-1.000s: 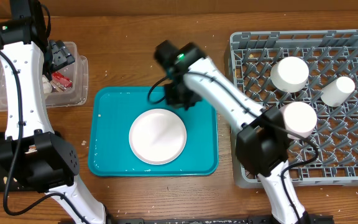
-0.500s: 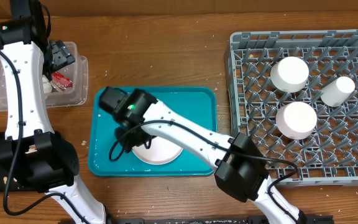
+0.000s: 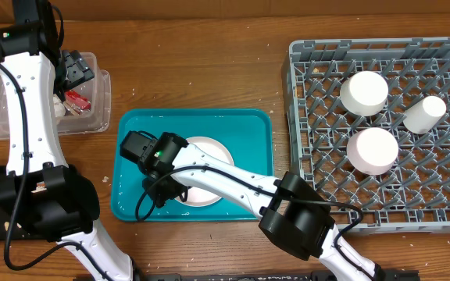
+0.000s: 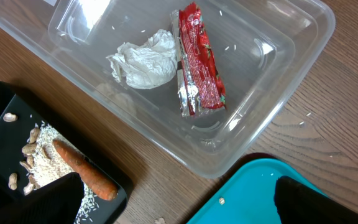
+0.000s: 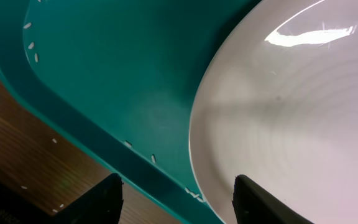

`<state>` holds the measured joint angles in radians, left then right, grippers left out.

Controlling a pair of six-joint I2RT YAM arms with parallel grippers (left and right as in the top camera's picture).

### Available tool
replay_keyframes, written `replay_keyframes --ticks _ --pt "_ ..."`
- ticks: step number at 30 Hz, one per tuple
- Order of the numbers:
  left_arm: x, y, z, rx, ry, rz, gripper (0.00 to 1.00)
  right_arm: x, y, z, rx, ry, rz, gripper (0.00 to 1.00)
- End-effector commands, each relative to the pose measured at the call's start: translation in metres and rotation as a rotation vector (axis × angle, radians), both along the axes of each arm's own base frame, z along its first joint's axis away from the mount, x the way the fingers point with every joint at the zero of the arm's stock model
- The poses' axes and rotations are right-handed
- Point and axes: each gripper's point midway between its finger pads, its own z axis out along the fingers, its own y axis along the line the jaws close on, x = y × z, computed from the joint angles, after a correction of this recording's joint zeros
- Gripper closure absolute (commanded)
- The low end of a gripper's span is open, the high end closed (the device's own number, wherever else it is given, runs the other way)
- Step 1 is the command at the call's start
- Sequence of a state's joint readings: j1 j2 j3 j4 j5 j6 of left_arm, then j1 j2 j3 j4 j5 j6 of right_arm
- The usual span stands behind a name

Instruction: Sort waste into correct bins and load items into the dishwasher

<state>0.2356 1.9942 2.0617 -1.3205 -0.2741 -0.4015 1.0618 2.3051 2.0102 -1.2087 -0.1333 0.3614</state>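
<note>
Plate (image 5: 291, 112): we see it round, white and glossy, lying flat near the middle of the teal tray (image 5: 104, 81); it has no long axis.
Right pincer (image 5: 185, 193): open, with the plate's rim between its fingers.
Left pincer (image 4: 173, 199): wide open and empty, over the clear tub (image 4: 272, 81).
Wrapper (image 4: 197, 62): red, lying lengthwise beside the napkin (image 4: 142, 62) in the tub.

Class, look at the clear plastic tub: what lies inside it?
A crumpled white napkin and a red snack wrapper lie side by side in the clear tub. Its far end is cut off in the wrist view.
</note>
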Motion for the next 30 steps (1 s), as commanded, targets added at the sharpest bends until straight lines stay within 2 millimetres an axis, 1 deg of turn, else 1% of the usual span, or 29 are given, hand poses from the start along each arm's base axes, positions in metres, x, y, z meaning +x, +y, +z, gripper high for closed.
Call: replay_keyframes --ticks 1,7,13,17,19,22,26,29,30 --pt "-0.001 0.000 0.016 0.016 -0.039 0.016 0.00 0.000 -0.002 -0.006 -0.002 -0.003 0.022 0.40" --pt "-0.001 0.000 0.016 0.016 -0.039 0.016 0.00 -0.004 -0.008 -0.021 -0.020 0.003 0.054 0.39" --pt "-0.001 0.000 0.016 0.016 -0.039 0.016 0.00 -0.004 -0.010 -0.024 -0.025 0.001 0.054 0.39" --pt "-0.001 0.000 0.016 0.016 -0.039 0.016 0.00 -0.003 -0.012 -0.036 -0.041 -0.015 0.057 0.47" --pt "-0.001 0.000 0.016 0.016 -0.039 0.016 0.00 -0.005 -0.015 -0.042 -0.053 -0.008 0.059 0.48" --pt "-0.001 0.000 0.016 0.017 -0.039 0.016 0.00 -0.005 -0.016 -0.044 -0.061 -0.006 0.059 0.50" --pt "-0.001 0.000 0.016 0.016 -0.039 0.016 0.00 -0.003 -0.017 -0.044 -0.070 -0.020 0.054 0.62" --pt "-0.001 0.000 0.016 0.016 -0.039 0.016 0.00 0.001 -0.019 -0.045 -0.082 -0.038 0.044 0.67" --pt "-0.001 0.000 0.016 0.017 -0.039 0.016 0.00 0.001 -0.020 -0.045 -0.083 -0.041 0.043 0.71"
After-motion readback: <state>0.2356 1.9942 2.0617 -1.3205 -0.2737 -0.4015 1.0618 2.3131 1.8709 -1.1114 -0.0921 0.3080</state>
